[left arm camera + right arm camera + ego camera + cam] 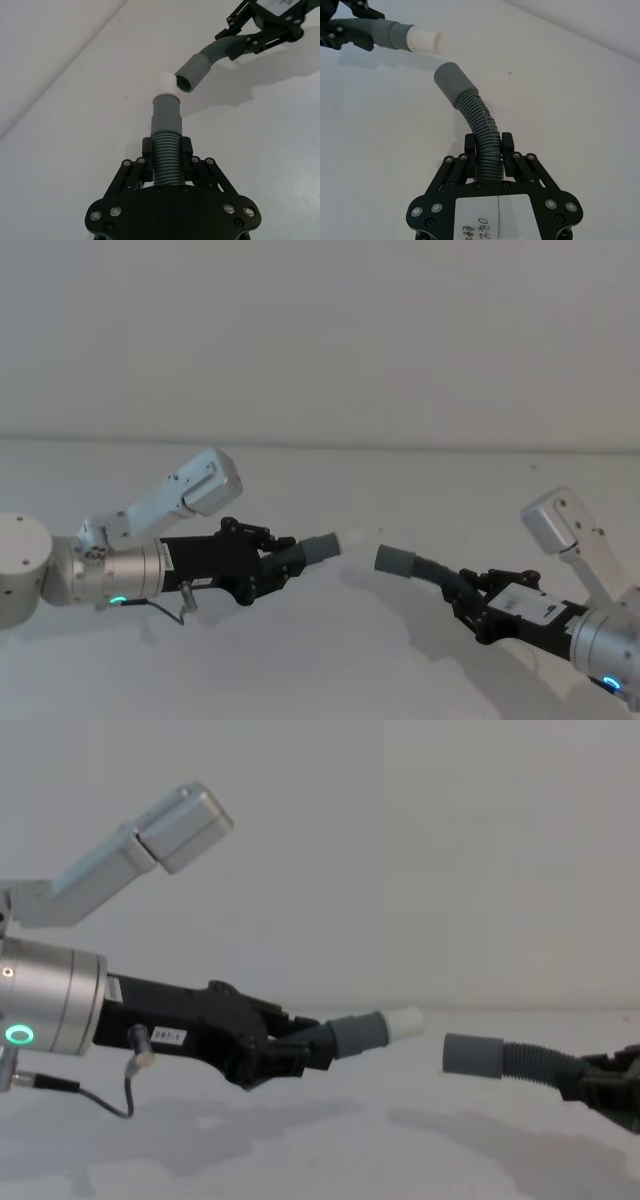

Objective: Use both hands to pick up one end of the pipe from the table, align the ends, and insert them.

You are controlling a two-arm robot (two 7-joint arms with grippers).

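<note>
Chest view puts the two pipe pieces in the air near the middle of the frame, above the white counter (330, 1140). The left piece (345, 1035) ends in a grey cuff with a short white tip (403, 1019) sticking out. The right piece (520, 1063) ends in a plain socket cuff (472, 1054). The white tip and the socket face each other across a small gap, near but not touching, and the tip sits a little higher than the socket.

In the left wrist view the socket's dark mouth (186, 83) lies just beside the white tip, angled to one side of it and not square on. The two axes do not yet line up.

The left hand (280, 565), at centre left of the head view, is clamped on the corrugated part of its piece just behind the cuff. The right hand (462, 602), at lower right of the head view, grips the corrugated part of its curved piece farther back, so the cuff hangs out in front on a bend.

Judging by this, the pickup is done for both pieces and the ends are brought close. What is left is the fine alignment of tip and socket, then the push together.

No containers are present; the only hollow is the socket, and it holds nothing.
</note>
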